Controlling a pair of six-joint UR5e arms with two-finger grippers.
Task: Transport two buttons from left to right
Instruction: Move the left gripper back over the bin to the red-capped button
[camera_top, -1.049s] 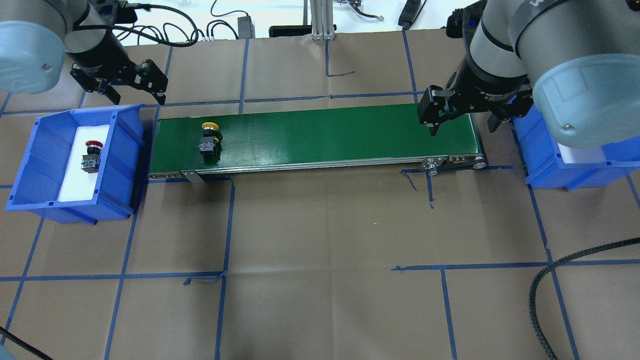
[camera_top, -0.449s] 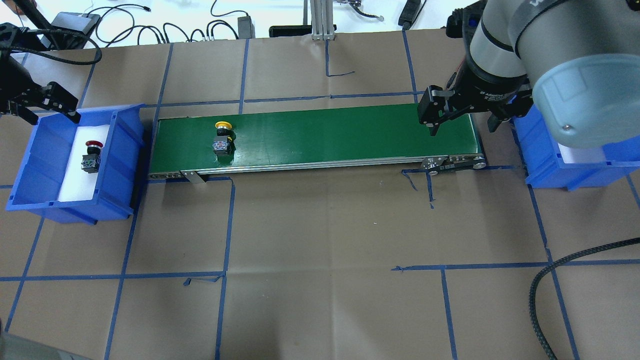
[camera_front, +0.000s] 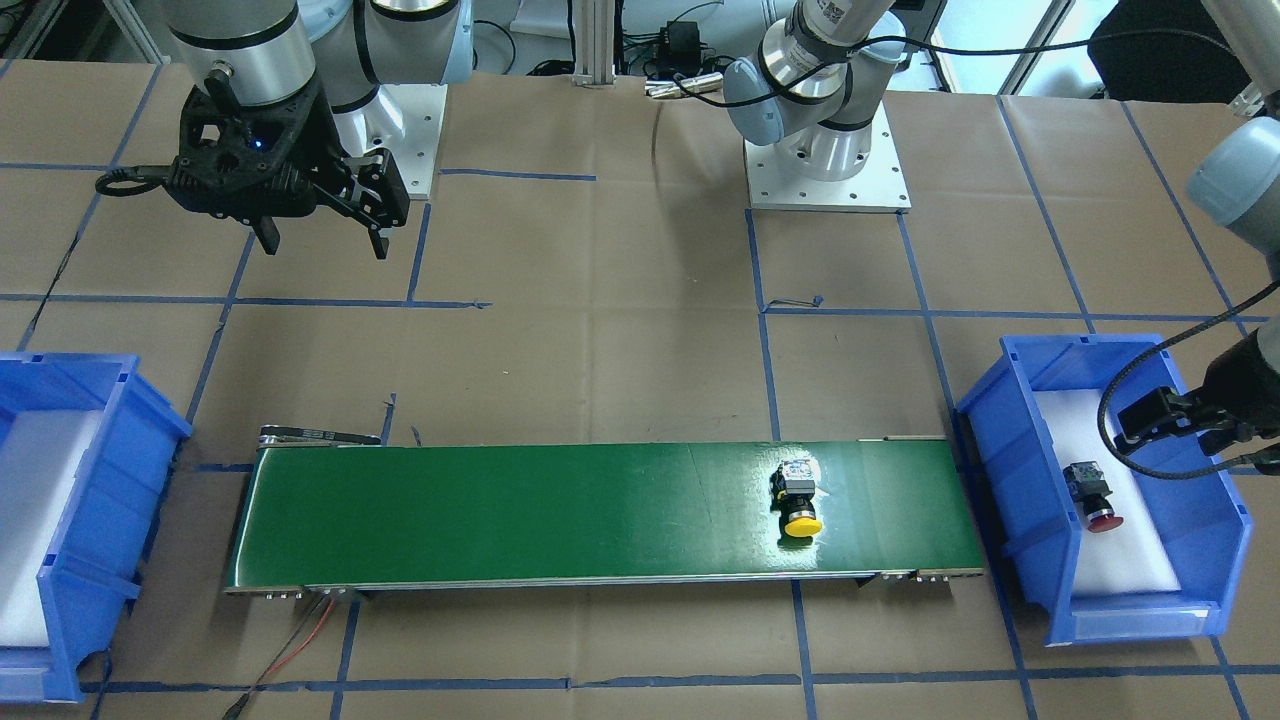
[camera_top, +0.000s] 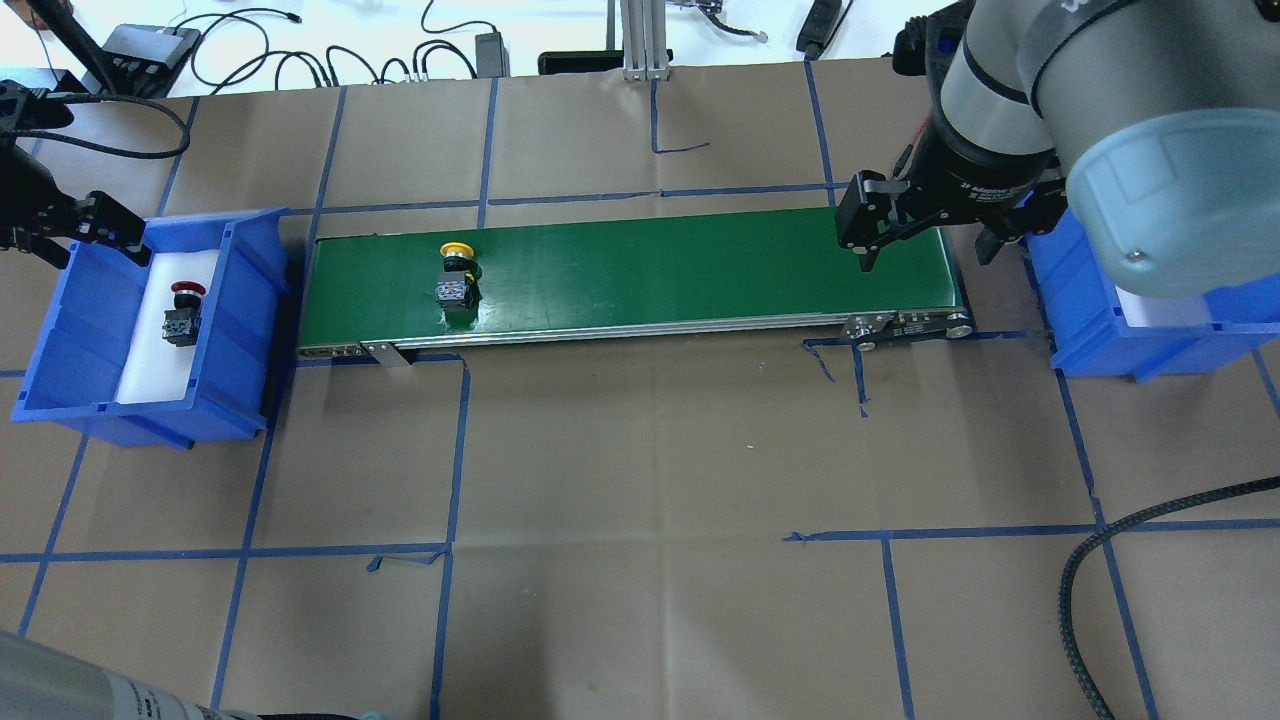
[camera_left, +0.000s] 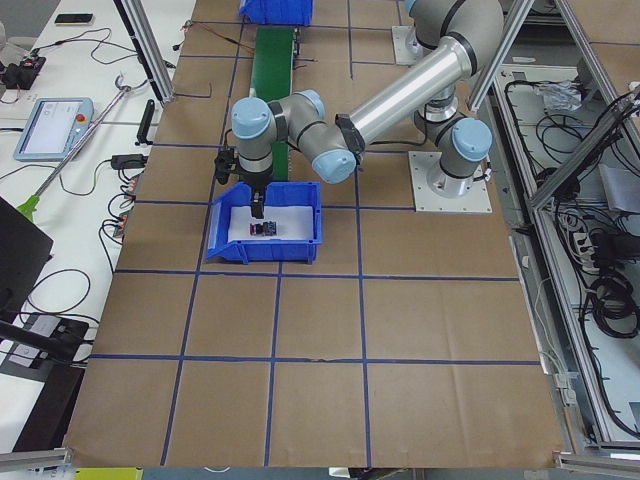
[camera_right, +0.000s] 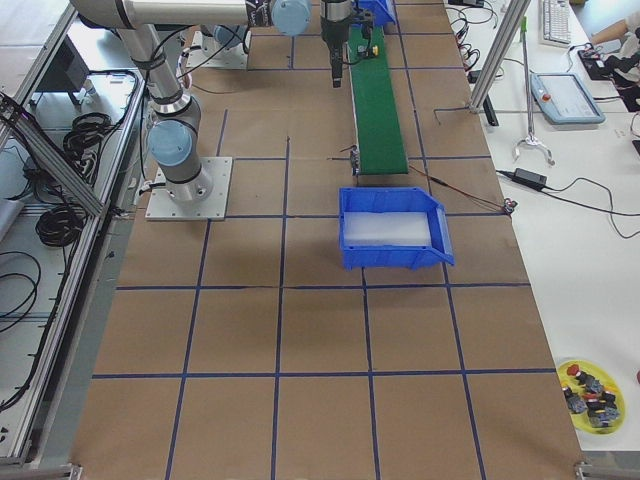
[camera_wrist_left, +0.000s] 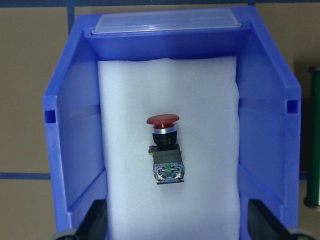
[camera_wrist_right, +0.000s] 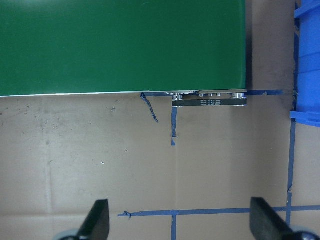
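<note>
The yellow-capped button lies on the green conveyor belt, near its left end. The red-capped button lies on white foam in the left blue bin. My left gripper hangs open over that bin, above the red button and apart from it. My right gripper stands open and empty over the table in front of the belt's right end.
The right blue bin, lined with white foam, stands past the belt's right end. A black braided cable curls over the table's front right corner. Loose cables and adapters lie along the far edge.
My left arm swung from behind the belt's left end to over the left bin. The yellow button travelled a little to the right along the belt. The right arm held still.
</note>
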